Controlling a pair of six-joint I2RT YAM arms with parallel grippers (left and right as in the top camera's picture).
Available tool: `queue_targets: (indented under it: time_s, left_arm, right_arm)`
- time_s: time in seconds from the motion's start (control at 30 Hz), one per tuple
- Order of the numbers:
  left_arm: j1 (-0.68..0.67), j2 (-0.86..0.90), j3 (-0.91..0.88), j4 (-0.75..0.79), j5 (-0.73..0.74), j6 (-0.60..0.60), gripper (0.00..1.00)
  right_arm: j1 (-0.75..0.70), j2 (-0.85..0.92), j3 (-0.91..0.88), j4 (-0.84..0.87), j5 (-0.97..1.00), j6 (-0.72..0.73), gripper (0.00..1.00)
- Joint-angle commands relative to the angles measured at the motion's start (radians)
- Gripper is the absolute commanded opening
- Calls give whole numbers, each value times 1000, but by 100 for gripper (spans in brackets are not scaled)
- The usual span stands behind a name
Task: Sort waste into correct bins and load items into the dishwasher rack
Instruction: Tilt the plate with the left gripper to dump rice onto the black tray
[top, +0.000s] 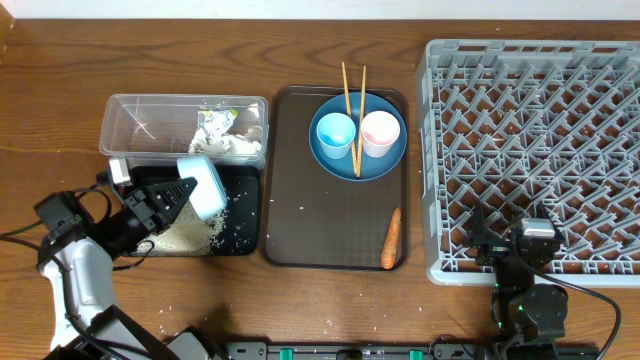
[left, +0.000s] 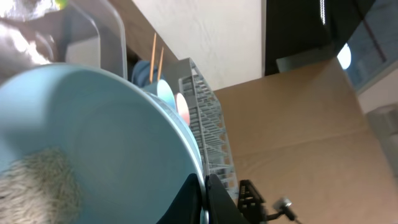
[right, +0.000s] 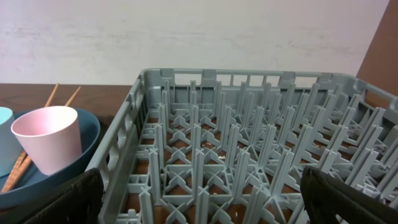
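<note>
My left gripper (top: 183, 191) is shut on the rim of the white-blue bowl (top: 206, 184), which is tipped over the black tray (top: 245, 215). Loose rice (top: 185, 235) lies in that tray. In the left wrist view the bowl (left: 93, 137) fills the lower left of the frame, with rice (left: 43, 186) still inside and the gripper (left: 206, 199) pinching its rim. The clear tub (top: 140, 125) holds the tissue (top: 236, 144) and wrapper (top: 215, 122). The blue plate (top: 358, 165) carries the blue cup (top: 335, 133), pink cup (top: 380, 132) and chopsticks (top: 352, 90). My right gripper (right: 205, 211) stands open at the rack (right: 249, 143).
The brown serving tray (top: 320, 210) sits between the bins and the grey rack (top: 540, 130), with the carrot (top: 391, 238) near its front right corner. Rice grains are scattered on the table by the black tray. The right arm (top: 525, 270) sits at the rack's front edge.
</note>
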Motion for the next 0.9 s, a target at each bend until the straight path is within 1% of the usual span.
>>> queue_targets:
  time_s: [0.0,0.03,0.27,0.4,0.5,0.53,0.63,0.67,0.7,0.77,0.8,0.87]
  left_arm:
    - [-2,5,7,29,26,-58,6]
    - [-4,5,7,21,27,-80,6]
    - [-11,5,5,-7,24,-68,6]
    - [-13,5,3,52,23,-60,7]
    - [-13,5,2,48,23,-60,8]
    - [-13,5,2,49,6,-60,10]
    - [-13,5,2,54,-103,-69,10]
    - [-14,5,2,34,-105,-79,6]
    - [-14,5,2,-5,-77,-74,6]
    - [-14,5,1,-52,-3,-3,6]
    - [-13,5,2,-41,-2,9,6]
    - [-11,5,2,2,-42,-11,6]
  right_arm:
    - [-11,-1,-1,-3,3,6,99]
    - [-11,-1,-1,-3,3,6,99]
    - [-11,-1,-1,-3,3,6,99]
    - [-11,-1,-1,-3,3,6,99]
    - [-11,-1,-1,-3,3,6,99]
    - [-11,-1,-1,-3,3,6,99]
    - [-11,-1,-1,-3,3,6,99]
    - [-11,-1,-1,-3,3,6,99]
    - [-11,-1,-1,-3,3,6,99]
    - [-11,-1,-1,-3,3,6,99]
    - [-11,-1,-1,-3,3,6,99]
    - [-11,-1,-1,-3,3,6,99]
